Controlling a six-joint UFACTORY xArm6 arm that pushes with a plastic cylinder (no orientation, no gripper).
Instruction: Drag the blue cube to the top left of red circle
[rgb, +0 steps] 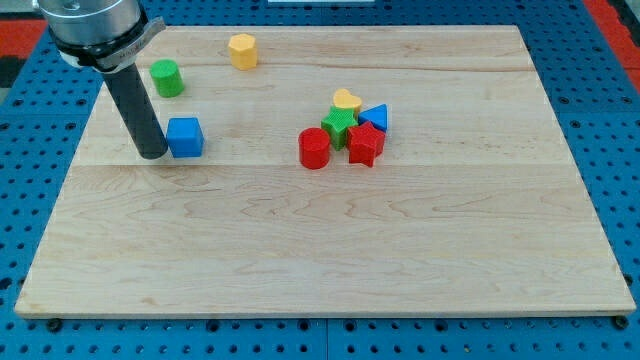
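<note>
The blue cube (185, 137) sits on the wooden board at the view's left. My tip (153, 153) rests on the board right against the cube's left side. The red circle (314, 148), a short red cylinder, stands near the board's middle, well to the right of the cube. It is the leftmost piece of a tight cluster of blocks.
The cluster holds a green star (340, 127), a yellow heart (347, 101), a blue triangle (375, 118) and a red star (364, 145). A green cylinder (166, 77) stands above the blue cube. A yellow hexagon (243, 50) lies near the top edge.
</note>
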